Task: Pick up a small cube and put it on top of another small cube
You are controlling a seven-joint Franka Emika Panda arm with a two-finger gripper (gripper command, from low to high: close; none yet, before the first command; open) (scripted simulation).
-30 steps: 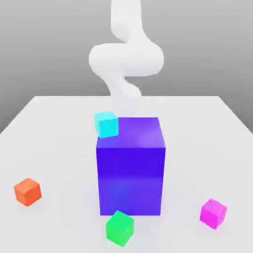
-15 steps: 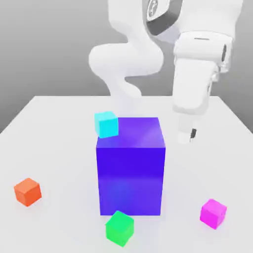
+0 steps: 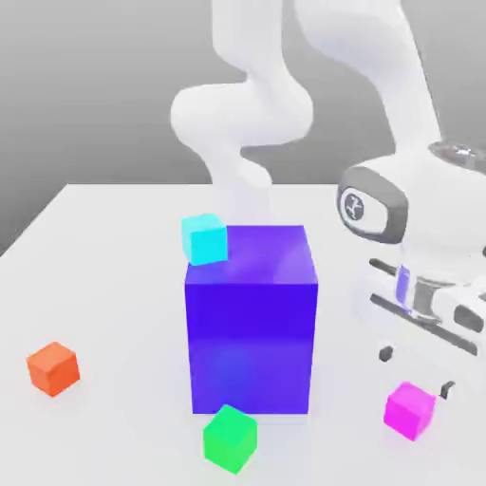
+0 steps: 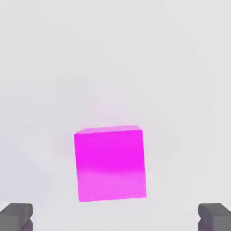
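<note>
A pale surface against a plain grey backdrop.
The surface is smooth, matte and near white, its far edge meeting a featureless grey wall that lightens toward the top; soft, even light leaves faint shadows.

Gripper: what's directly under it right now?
The magenta cube sits on the table below the open gripper, uncovered and between the fingertips. Its underside is hidden.

Soft, even light is filling both views, with no hard glare. The white table is looking bright and almost shadowless; only faint, blurred shading is lying under the big blue-purple block. The magenta cube is glowing, its lower face paler. Edges are appearing slightly soft everywhere.
</note>
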